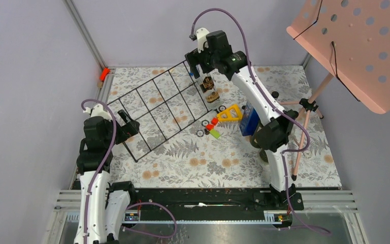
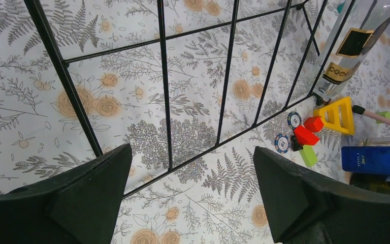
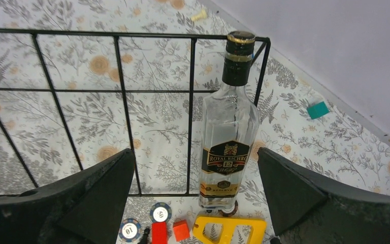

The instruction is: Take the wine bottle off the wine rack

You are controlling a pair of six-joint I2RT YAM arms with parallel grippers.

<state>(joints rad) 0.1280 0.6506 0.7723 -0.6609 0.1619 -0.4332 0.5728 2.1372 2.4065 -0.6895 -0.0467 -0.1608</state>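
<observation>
clear wine bottle lying on black wire wine rack

Robot lab cell, plain walls, aluminium rails, floral-covered table

The top camera looks down from above and behind the arm bases over the whole table. Each wrist camera looks down past its own fingers, much nearer. All three views share the wine rack and bottle.
</observation>
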